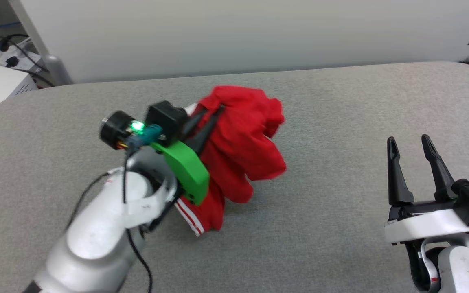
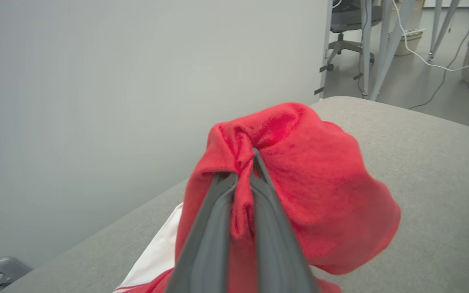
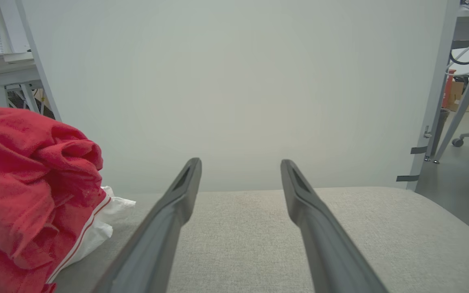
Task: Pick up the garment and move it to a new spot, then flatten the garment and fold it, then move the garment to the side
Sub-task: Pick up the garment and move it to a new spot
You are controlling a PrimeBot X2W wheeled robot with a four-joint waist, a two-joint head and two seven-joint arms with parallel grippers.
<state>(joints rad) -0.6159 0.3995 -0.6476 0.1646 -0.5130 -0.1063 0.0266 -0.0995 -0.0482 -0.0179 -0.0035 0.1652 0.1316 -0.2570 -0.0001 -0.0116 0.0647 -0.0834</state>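
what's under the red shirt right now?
Grey padded table shows around the garment, and a white sleeve pokes out at its base. The left pincer pinches a top fold. The surface directly beneath is covered by bunched cloth; nothing there can be checked.

Office-like robotics lab: a grey padded worktable (image 1: 340, 101) before a white partition (image 1: 234, 36), with a desk (image 3: 6, 71), a swivel chair (image 2: 344, 24) and trailing cables (image 2: 424, 60) beyond.

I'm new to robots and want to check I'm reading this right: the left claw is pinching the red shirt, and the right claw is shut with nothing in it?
Not quite: the right gripper is open, fingers spread, as the right wrist view shows. The left gripper does pinch the red shirt.
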